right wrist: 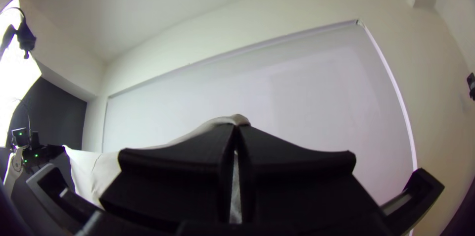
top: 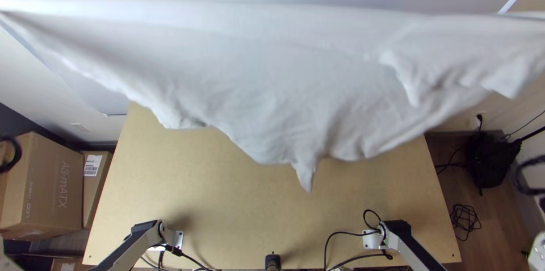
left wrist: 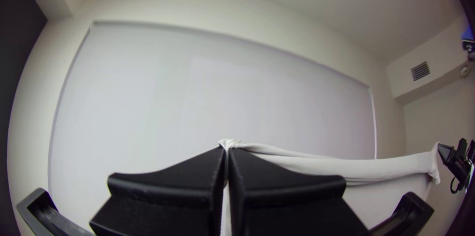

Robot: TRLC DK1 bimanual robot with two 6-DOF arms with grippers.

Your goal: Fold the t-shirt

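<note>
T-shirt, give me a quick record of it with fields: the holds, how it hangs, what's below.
shirt: white, held aloft
left gripper: shut on one end
right gripper: shut on the other end
upper edge: stretched between the grippers
lower edge: uneven, drooping in points
below: wooden table
folding: not laid down folded yet

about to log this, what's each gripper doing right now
Left gripper: closed, holding the t-shirt.
Right gripper: closed, holding the t-shirt too.
</note>
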